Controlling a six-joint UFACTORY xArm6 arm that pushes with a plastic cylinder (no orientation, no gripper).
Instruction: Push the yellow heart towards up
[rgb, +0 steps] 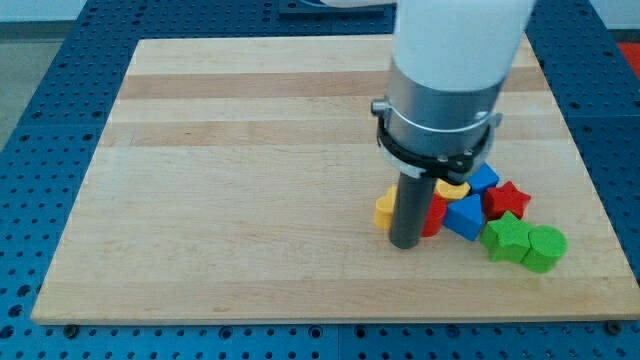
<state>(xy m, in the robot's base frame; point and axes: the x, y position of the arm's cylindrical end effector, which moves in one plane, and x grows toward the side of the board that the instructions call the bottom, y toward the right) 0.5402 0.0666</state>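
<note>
My tip (404, 243) rests on the board at the lower left of a tight cluster of blocks on the view's right. A yellow block (385, 208), shape unclear, touches the rod's left side. Another yellow block (453, 187), perhaps the heart, peeks out behind the rod under the arm's collar. A red block (433, 214) sits just right of the rod. A blue triangular block (465, 216) and a blue block (484, 178) lie further right. The rod hides parts of the cluster.
A red star (507, 199) sits at the cluster's right. A green star (506, 238) and a green rounded block (545, 246) lie at the lower right. The wooden board (240, 180) sits on a blue perforated table (40, 120).
</note>
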